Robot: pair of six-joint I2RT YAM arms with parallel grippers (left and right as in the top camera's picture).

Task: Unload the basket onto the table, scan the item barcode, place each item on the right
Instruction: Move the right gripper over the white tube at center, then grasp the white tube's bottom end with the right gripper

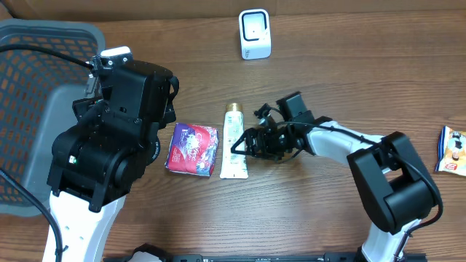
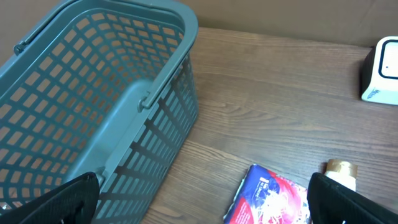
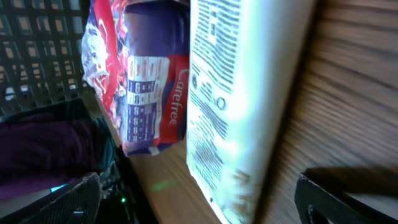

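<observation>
A white tube (image 1: 234, 145) with a gold cap lies on the wooden table, beside a purple and red packet (image 1: 192, 148). My right gripper (image 1: 242, 144) is low at the tube's right side and open. In the right wrist view the tube (image 3: 249, 106) fills the gap between the spread fingers of the right gripper (image 3: 205, 208), with the packet (image 3: 143, 81) behind it. My left gripper (image 2: 205, 214) is open and empty above the table, between the basket (image 2: 93, 93) and the packet (image 2: 273, 199). A white scanner (image 1: 255, 34) stands at the back.
A grey mesh basket (image 1: 36, 73) takes up the left side, partly under the left arm (image 1: 116, 138). A small snack packet (image 1: 453, 151) lies at the right edge. The scanner (image 2: 382, 71) and the tube's gold cap (image 2: 341, 168) show in the left wrist view.
</observation>
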